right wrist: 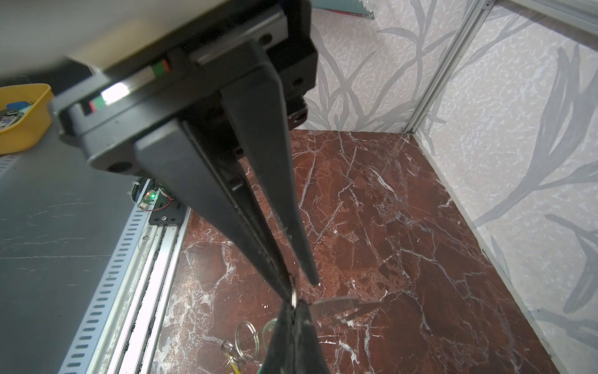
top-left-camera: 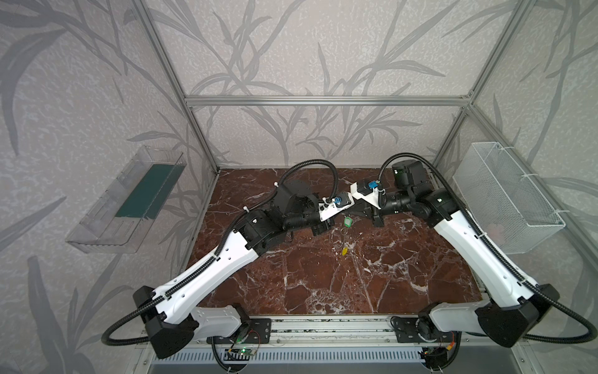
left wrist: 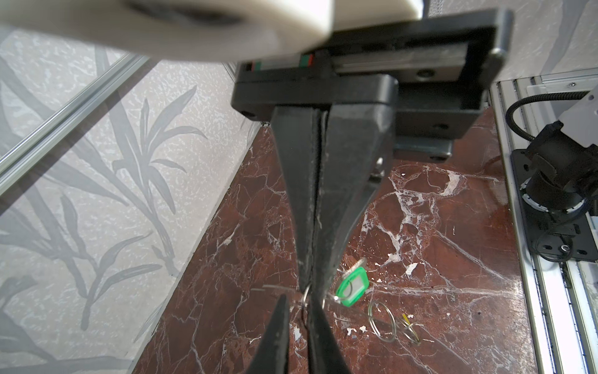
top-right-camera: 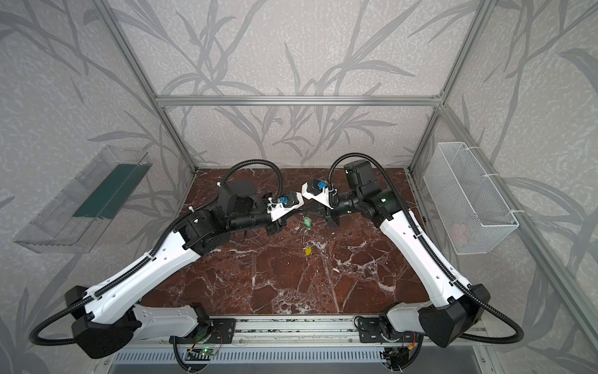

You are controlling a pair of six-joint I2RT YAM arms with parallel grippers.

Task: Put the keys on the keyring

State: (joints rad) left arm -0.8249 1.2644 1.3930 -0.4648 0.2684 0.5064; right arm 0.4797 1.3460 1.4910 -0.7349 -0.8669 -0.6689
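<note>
My two grippers meet tip to tip above the marble table (top-left-camera: 323, 285). The left gripper (left wrist: 312, 286) is shut on a small wire ring (left wrist: 304, 296), and the right gripper (right wrist: 302, 286) pinches the same ring (right wrist: 293, 293) from the opposite side. The green tag (left wrist: 351, 286) hangs beside the tips and shows in both top views (top-left-camera: 348, 222) (top-right-camera: 307, 222). A flat grey metal piece (right wrist: 336, 306) juts sideways from the pinch; I cannot tell whether it is a key or the keyring. The yellow tag (top-left-camera: 345, 251) lies on the table with loose rings (left wrist: 382, 320).
A white wire basket (top-left-camera: 504, 197) hangs on the right wall and a clear plastic bin (top-left-camera: 129, 197) on the left wall. An aluminium rail (top-left-camera: 323, 327) with both arm bases runs along the front edge. A yellow tray (right wrist: 22, 113) stands outside the cell.
</note>
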